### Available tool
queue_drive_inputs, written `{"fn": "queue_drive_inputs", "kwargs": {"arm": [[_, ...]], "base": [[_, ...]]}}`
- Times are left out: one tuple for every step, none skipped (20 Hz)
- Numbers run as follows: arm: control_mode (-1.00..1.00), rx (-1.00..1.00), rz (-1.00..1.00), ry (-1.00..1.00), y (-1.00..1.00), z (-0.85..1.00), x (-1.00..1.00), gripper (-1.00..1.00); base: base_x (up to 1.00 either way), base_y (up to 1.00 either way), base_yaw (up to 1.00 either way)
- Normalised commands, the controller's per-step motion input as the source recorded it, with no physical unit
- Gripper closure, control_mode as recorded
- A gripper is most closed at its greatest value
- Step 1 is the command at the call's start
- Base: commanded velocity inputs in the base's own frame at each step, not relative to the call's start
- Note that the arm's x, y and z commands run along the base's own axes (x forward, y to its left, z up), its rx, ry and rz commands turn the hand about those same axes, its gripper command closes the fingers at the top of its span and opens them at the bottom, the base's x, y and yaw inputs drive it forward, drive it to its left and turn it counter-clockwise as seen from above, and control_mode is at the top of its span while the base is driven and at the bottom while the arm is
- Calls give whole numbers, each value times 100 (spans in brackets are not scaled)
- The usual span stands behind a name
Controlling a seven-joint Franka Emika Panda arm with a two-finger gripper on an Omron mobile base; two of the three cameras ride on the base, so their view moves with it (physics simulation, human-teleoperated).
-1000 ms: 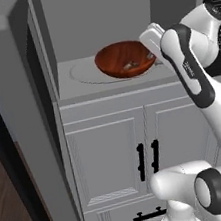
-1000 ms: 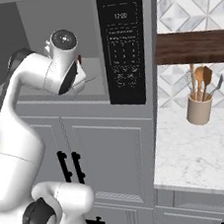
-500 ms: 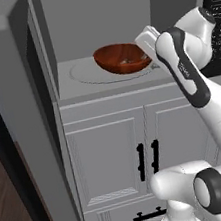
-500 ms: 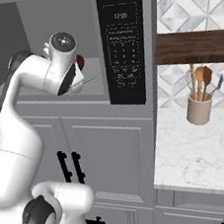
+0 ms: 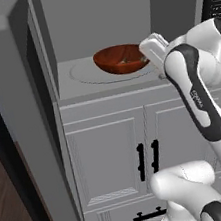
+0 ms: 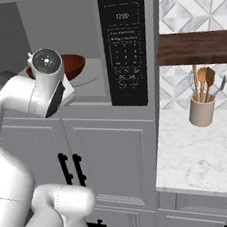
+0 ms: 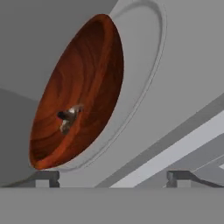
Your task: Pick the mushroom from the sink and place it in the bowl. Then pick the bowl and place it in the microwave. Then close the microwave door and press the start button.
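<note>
The reddish-brown wooden bowl (image 5: 117,61) (image 6: 74,64) sits on the pale turntable (image 5: 84,73) inside the grey microwave (image 5: 98,18). Down in the bowl (image 7: 83,87) lies the small tan mushroom (image 7: 70,117). My gripper (image 7: 113,177) is open, just off the bowl's right rim, its fingertips (image 7: 47,177) wide apart and touching nothing. From the left base view my hand (image 5: 152,49) hangs beside that rim. The microwave door (image 5: 23,121) stands swung open at the left. The black keypad strip (image 6: 125,58) is right of the cavity. The sink is out of view.
Grey cabinet doors with black handles (image 5: 148,159) are below the microwave. To the right, a marble counter (image 6: 200,150) carries a crock of utensils (image 6: 202,110) under a dark wooden shelf (image 6: 198,47).
My gripper has gone from shut to open and let go of the bowl, which now rests on the turntable. The arm has clearly shifted.
</note>
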Motion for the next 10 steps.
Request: {"fn": "queue_drive_inputs", "kwargs": {"arm": [[-100,-9,0,-26,0,-11,-100,-100],[-100,-11,0,-19,0,-19,-82,-100],[-100,-17,0,0,0,-20,0,-100],[-100,-21,1,6,0,-40,15,-100],[-100,-27,0,3,-4,-48,6,-100],[-100,-34,0,-1,0,-24,-8,-100],[-100,-37,0,-9,0,-9,-38,-100],[-100,-45,-1,-18,0,0,-65,-100],[-100,-47,-4,-16,0,0,-58,-100],[-100,-46,-6,-15,0,0,-53,-100]], "base": [[0,0,0],[0,0,0],[0,0,0],[0,0,0],[0,0,0],[0,0,0],[0,0,0],[0,0,0],[0,0,0],[0,0,0]]}}
